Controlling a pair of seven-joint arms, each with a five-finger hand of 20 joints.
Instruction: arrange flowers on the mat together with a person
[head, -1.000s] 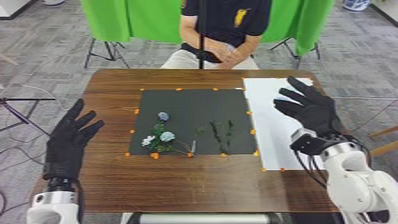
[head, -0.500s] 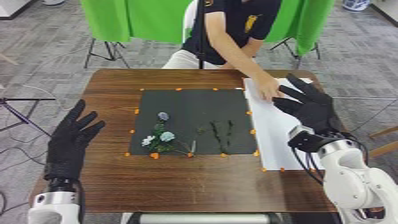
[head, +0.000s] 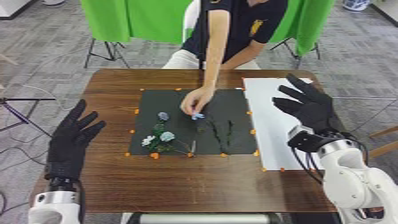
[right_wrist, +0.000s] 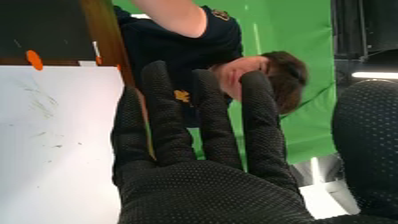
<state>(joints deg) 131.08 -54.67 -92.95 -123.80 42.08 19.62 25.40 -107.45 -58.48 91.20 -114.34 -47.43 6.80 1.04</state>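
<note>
Black fabric covers the right robot hand (head: 309, 109), fingers straight and spread wide, holding nothing, over the right part of the white sheet (head: 271, 120). Left robot hand (head: 64, 142): fingers extended, partly spread and without a load, left of the dark mat (head: 178, 104) on the brown tabletop (head: 178, 187). Near left on mat: white flowers (head: 167, 136) with green leaves, bluish-purple bloom (head: 163, 116) just beyond. Green sprig (head: 230, 132) lies toward mat's right. Person's hand (head: 197, 97) holds a light-blue flower (head: 197, 116) at mid-mat, between bluish-purple bloom and sprig.
</note>
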